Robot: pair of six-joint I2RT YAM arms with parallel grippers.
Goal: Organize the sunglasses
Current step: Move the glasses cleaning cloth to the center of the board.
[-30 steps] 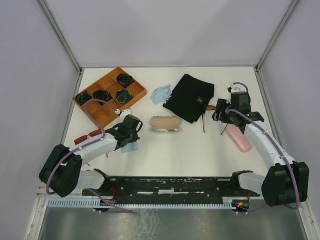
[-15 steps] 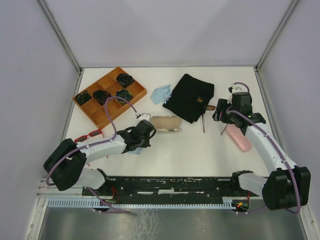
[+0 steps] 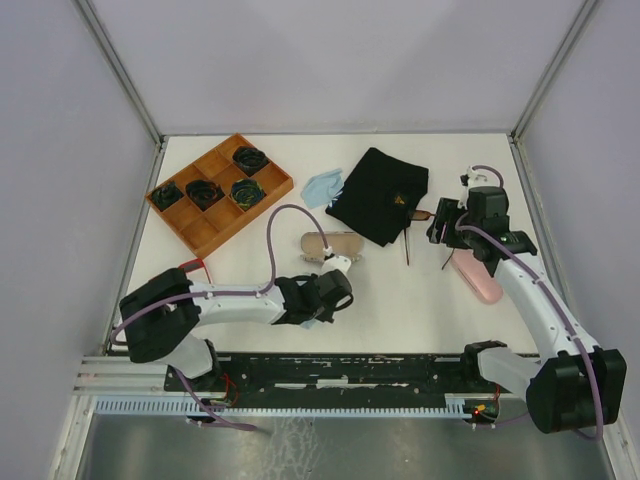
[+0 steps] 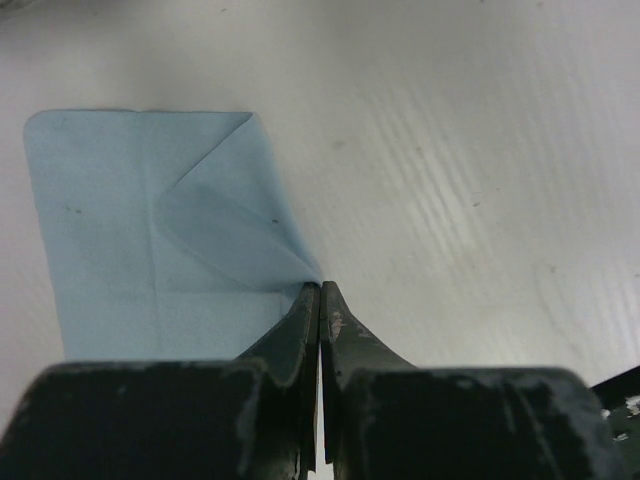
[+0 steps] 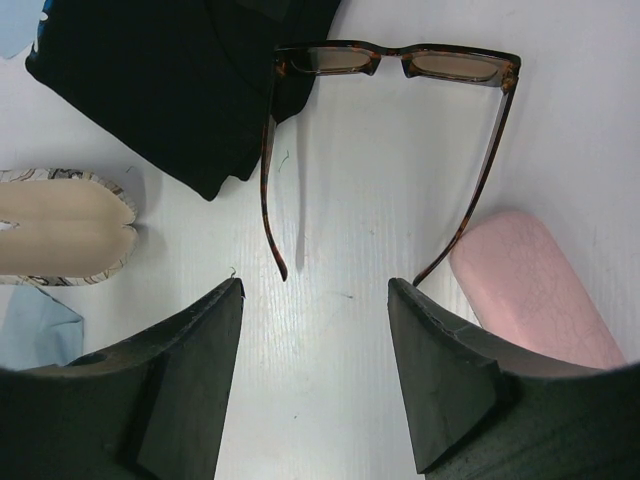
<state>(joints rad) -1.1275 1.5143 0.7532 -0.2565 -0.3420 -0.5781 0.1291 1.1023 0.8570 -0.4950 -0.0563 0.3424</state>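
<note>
Right pincer stands spread; the brown-tinted sunglasses lie just ahead of it, arm tips pointing back at its fingers. Left pincer pinches a blue cloth by its corner, with the red sunglasses well behind.

Red sunglasses — mostly hidden behind the left arm — barely show.

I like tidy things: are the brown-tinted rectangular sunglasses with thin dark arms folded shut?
No, the brown-tinted rectangular sunglasses lie on the white table with both thin dark arms swung fully open.
</note>
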